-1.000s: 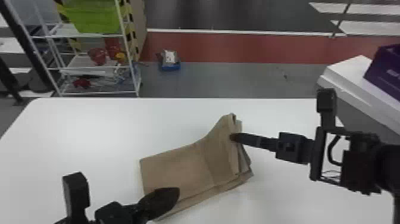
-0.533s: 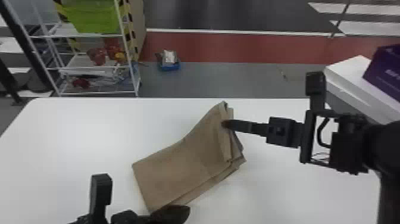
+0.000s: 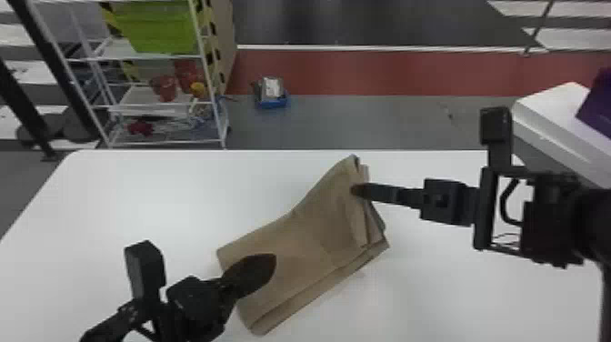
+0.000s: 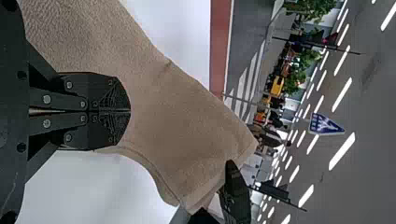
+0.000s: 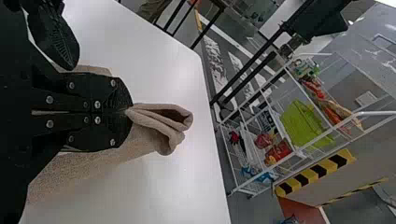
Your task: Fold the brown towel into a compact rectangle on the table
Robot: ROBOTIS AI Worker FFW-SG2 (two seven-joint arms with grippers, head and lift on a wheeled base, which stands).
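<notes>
**Across our white table, a brown towel lies aslant**

Beyond the table's far edge, toward our left, we see a tall white rack. Next in size comes the towel, layered in folds, its nearer end on the table and its far right end bunched up and raised.

At that raised end, our right gripper has its fingers pressed together, and in the right wrist view we find them pinching a looped fold of cloth. Over the nearer left part sits our left gripper, its fingers pressed together too; we cannot tell whether they touch the towel.

On the rack we make out a green bin. Smaller again, a blue tray rests on the floor to the rack's right.
</notes>
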